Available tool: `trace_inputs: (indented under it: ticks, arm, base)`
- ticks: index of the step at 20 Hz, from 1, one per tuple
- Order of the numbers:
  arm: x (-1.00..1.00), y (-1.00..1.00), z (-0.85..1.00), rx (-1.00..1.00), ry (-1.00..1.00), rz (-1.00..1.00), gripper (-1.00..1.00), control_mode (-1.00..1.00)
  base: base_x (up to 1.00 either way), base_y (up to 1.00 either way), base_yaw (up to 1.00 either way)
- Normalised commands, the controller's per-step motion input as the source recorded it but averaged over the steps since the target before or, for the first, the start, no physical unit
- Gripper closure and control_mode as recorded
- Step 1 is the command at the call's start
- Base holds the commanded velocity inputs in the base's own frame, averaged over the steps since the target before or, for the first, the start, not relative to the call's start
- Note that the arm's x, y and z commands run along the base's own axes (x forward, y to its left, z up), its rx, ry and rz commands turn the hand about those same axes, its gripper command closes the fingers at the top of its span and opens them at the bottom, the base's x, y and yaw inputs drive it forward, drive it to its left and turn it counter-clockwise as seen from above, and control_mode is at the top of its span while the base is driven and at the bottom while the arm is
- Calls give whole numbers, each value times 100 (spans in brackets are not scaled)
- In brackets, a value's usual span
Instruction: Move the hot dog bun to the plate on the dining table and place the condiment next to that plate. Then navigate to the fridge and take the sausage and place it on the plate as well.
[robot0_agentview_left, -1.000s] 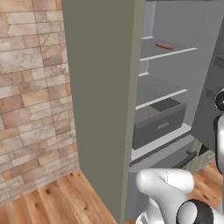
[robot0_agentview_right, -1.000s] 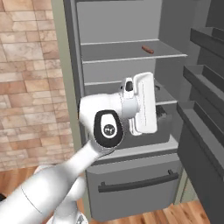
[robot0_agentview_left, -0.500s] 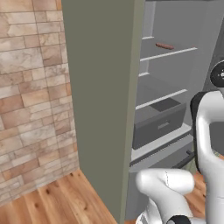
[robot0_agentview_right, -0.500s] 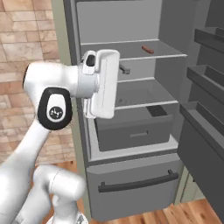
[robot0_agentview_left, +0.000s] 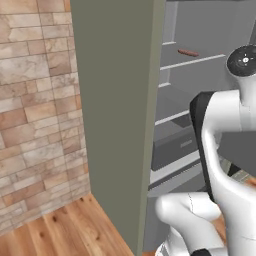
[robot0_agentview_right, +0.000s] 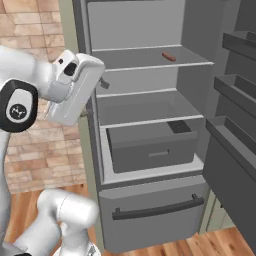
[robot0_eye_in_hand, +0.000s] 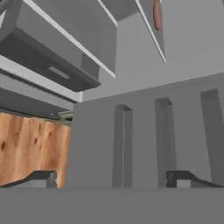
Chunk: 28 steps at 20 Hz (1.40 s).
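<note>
The fridge (robot0_agentview_right: 140, 25) stands open, its grey-green side panel showing in the left base view. The sausage (robot0_agentview_right: 168, 56) lies on the top white shelf, a thin reddish-brown cylinder (robot0_agentview_left: 188, 52), and also appears near the top of the hand view (robot0_eye_in_hand: 156, 15). My gripper (robot0_agentview_right: 101, 84) hangs at the fridge's left edge, level with the second shelf, left of and below the sausage. Its fingers are wide apart with nothing between them (robot0_eye_in_hand: 111, 179). The hot dog bun, plate, condiment and dining table are out of view.
A dark grey drawer (robot0_agentview_right: 150, 145) sits on the lower shelf, above a bottom drawer with a dark handle (robot0_agentview_right: 157, 207). Door bins (robot0_agentview_right: 235, 90) jut out on the right. A brick wall (robot0_agentview_left: 35, 100) and wood floor (robot0_agentview_left: 65, 230) lie left of the side panel.
My hand has swung left, from in front of the shelves to the fridge's left edge, while the arm has risen. The sausage has not moved, and the gripper has stayed open.
</note>
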Motion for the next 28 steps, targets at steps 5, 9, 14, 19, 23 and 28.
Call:
trace_inputs:
  ticks: [5,9,14,19,23,28]
  arm:
    - [39,11,-69,45,-56,-16,-100,-100]
    - [54,-6,-56,64,-22,-11,-100,-100]
    - [16,16,-7,78,19,-4,-100,-100]
    - [3,12,-11,56,41,1,-100,-100]
    - [0,3,-34,4,24,9,-100,-100]
    - [0,0,-12,0,0,1,-100,100]
  base:
    - [0,0,0]
    - [0,0,0]
    - [0,0,0]
    - [0,0,0]
    - [0,0,0]
    - [4,-21,1]
